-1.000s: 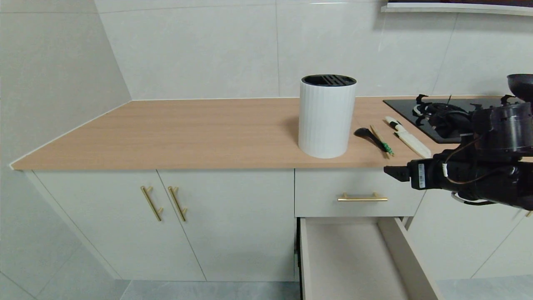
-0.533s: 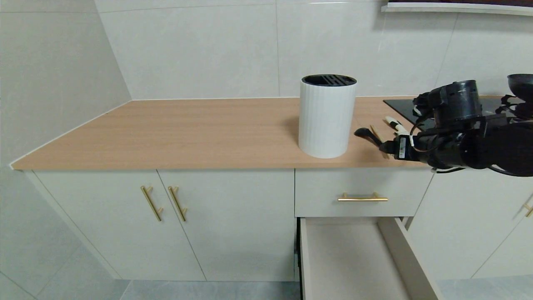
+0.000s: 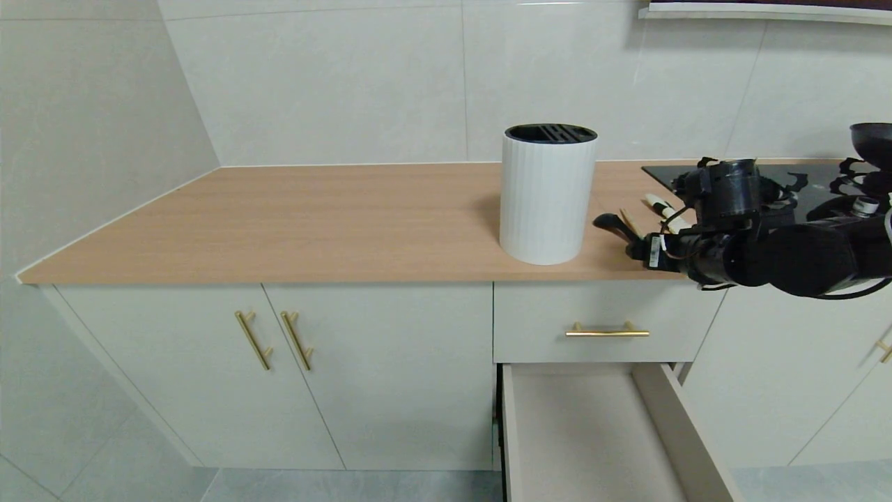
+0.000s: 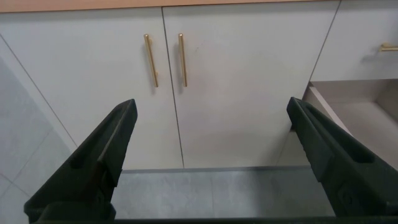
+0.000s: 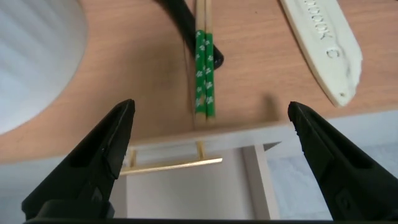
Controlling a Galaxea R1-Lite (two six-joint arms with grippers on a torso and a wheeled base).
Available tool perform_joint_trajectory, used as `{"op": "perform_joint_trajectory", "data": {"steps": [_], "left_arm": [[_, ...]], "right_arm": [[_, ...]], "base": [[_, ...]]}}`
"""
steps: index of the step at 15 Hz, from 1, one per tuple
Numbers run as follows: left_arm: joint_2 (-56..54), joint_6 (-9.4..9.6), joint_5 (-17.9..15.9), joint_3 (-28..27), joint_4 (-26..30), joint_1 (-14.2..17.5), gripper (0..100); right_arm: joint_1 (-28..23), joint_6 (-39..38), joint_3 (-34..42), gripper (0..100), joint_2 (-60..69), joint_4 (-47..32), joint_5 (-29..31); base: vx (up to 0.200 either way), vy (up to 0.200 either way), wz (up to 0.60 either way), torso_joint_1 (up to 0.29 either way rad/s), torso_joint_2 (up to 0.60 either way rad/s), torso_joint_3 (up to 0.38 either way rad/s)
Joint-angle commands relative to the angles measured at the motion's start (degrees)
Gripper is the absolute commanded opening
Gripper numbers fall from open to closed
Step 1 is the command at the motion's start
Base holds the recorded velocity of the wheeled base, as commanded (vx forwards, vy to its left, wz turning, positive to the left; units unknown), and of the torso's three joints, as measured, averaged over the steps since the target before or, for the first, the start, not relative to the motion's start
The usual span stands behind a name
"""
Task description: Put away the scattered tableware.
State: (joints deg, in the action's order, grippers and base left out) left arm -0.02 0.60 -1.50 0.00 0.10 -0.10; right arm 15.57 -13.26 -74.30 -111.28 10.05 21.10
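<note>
A tall white utensil holder with a black slotted top stands on the wooden counter. Just right of it lie a black spoon, a pair of chopsticks with green ends, and a white knife. My right gripper hovers at the counter's front edge, above the green ends of the chopsticks. In the right wrist view the right gripper is open, with nothing between its fingers. My left gripper is open too, low down and facing the cabinet doors.
Below the counter, the lower drawer is pulled out under a closed drawer with a gold handle. A black gas hob lies at the counter's right end. The counter left of the holder is bare wood.
My right arm has shifted left at the counter's front edge, coming over the chopsticks. The tableware has not moved.
</note>
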Motion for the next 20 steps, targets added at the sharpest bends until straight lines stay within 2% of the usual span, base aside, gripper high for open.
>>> {"op": "perform_joint_trajectory", "data": {"steps": [1, 8, 9, 18, 20], "left_arm": [[0.02, 0.02, 0.01, -0.09, -0.01, 0.01, 100], [0.02, 0.02, 0.01, 0.00, -0.01, 0.01, 100], [0.02, 0.02, 0.01, 0.00, -0.01, 0.01, 100], [0.02, 0.02, 0.01, 0.00, -0.01, 0.01, 100], [0.02, 0.02, 0.01, 0.00, -0.01, 0.01, 100]], "right_arm": [[-0.27, 0.26, -0.41, 100, -2.02, 0.33, -0.01], [-0.45, 0.26, -0.67, 100, -2.54, 2.61, -0.01], [-0.36, 0.26, -0.67, 0, -2.63, 2.61, -0.01], [-0.19, -0.36, -0.23, 0, -1.93, 3.05, 0.17], [0.08, -0.54, 3.29, 0, 1.50, 3.05, 0.17]], "base": [[0.000, 0.000, 0.00, 0.000, 0.00, 0.000], [0.000, 0.000, 0.00, 0.000, 0.00, 0.000], [0.000, 0.000, 0.00, 0.000, 0.00, 0.000], [0.000, 0.000, 0.00, 0.000, 0.00, 0.000], [0.000, 0.000, 0.00, 0.000, 0.00, 0.000]]}}
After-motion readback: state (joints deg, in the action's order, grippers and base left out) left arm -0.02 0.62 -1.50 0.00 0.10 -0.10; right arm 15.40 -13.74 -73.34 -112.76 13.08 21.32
